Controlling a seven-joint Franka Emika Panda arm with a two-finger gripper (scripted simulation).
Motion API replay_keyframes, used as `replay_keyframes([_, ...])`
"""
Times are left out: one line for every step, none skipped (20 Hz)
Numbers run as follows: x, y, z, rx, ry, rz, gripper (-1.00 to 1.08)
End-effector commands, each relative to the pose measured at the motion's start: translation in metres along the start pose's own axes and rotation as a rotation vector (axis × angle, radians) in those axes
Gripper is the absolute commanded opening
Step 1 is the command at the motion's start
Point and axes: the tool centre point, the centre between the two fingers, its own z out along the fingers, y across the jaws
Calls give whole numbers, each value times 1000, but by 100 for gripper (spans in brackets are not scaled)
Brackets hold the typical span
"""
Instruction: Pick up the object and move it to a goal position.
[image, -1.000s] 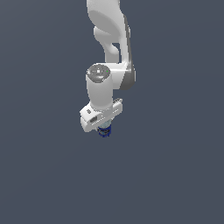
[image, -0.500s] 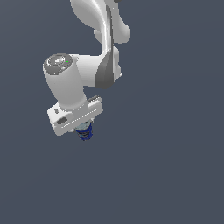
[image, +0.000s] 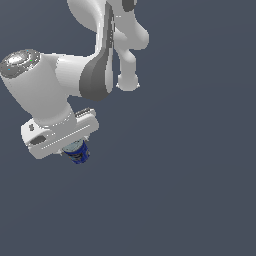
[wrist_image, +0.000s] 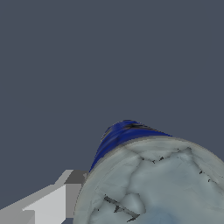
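The exterior view is showing the claw (image: 75, 150) gripping the blue can (image: 77, 151), now carried further toward that view's left than before, so transport is progressing.

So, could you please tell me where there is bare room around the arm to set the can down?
The plain grey surface shows nothing on it toward the exterior view's right and below the can. The crowded part is the upper left of that view, filled by the arm and its gripper closed on the can.

Open space — all around pincer (image: 76, 150)
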Motion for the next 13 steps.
replay_keyframes([-1,11,-8,-3,3,-1,-100])
replay_keyframes([-1,14,-10,-3,3,-1,-100])
replay_keyframes([-1,17,-11,-3,3,-1,-100])
replay_keyframes([-2,19,-12,-3,3,-1,-100])
replay_keyframes([-2,21,-14,-3,3,-1,-100])
replay_keyframes([-2,23,-15,-3,3,-1,-100])
replay_keyframes([-2,25,-15,-3,3,-1,-100])
replay_keyframes([-2,26,-16,-3,3,-1,-100])
replay_keyframes([-2,27,-17,-3,3,-1,-100])
replay_keyframes([-2,28,-17,-3,3,-1,-100])
replay_keyframes([-2,29,-17,-3,3,-1,-100])
replay_keyframes([-2,29,-17,-3,3,-1,-100])
replay_keyframes([-2,29,-18,-3,3,-1,-100])
